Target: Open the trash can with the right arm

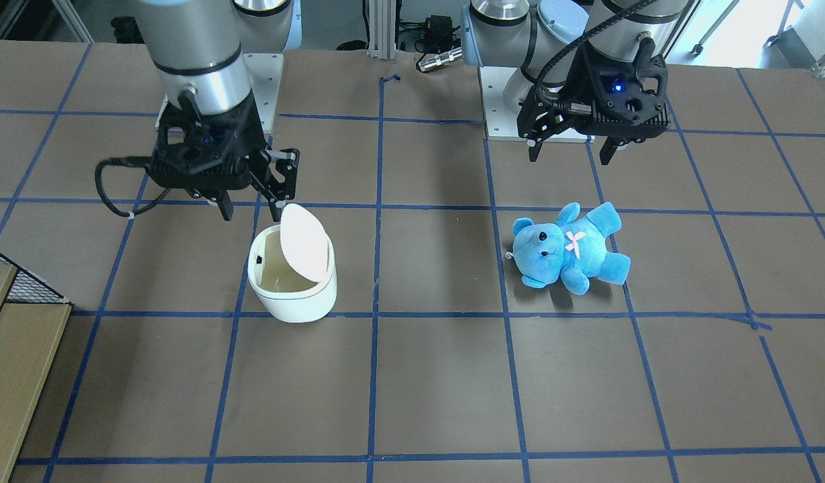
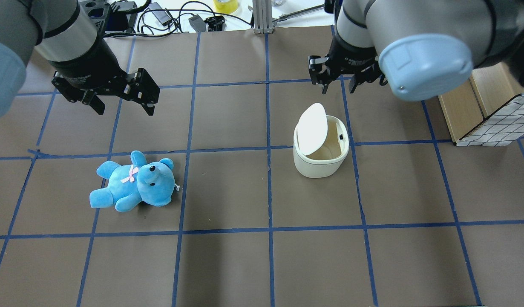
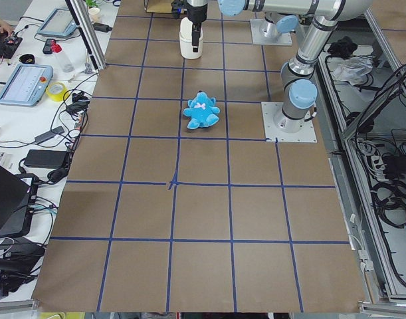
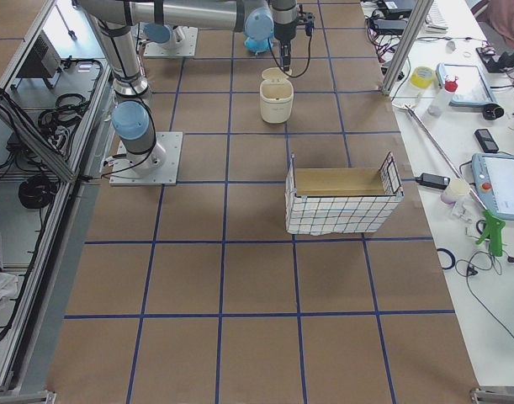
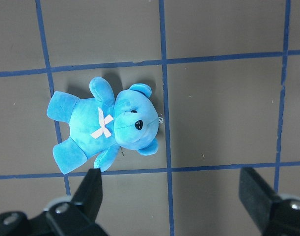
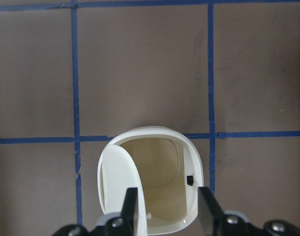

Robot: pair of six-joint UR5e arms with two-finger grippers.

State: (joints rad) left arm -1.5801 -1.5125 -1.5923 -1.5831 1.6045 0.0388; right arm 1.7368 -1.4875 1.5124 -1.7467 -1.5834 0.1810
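showing a brown table (image 2: 228, 264) marked into squares by blue tape, with two silver-grey robot arms above it. the right arm (image 1: 191, 60) reaches down over the trash can, and the left arm (image 2: 70, 38) hangs over the other half of the table. a white wire-grid box (image 2: 492, 123) with wooden walls sits near the table's edge on the robot's right. the trash can (image 2: 319, 164), small and white, stands upright on the robot's right half of the table, near a crossing of tape lines. its lid (image 2: 312, 128) is tipped up on edge, so the beige inside is in view. a blue teddy bear (image 2: 134, 183) lies face up on the robot's left half, well apart from the can. the right gripper (image 1: 251, 215) hovers just above the raised lid, fingers spread and holding nothing. the left gripper (image 2: 125, 111) hovers above the bear, fingers spread wide and also empty.
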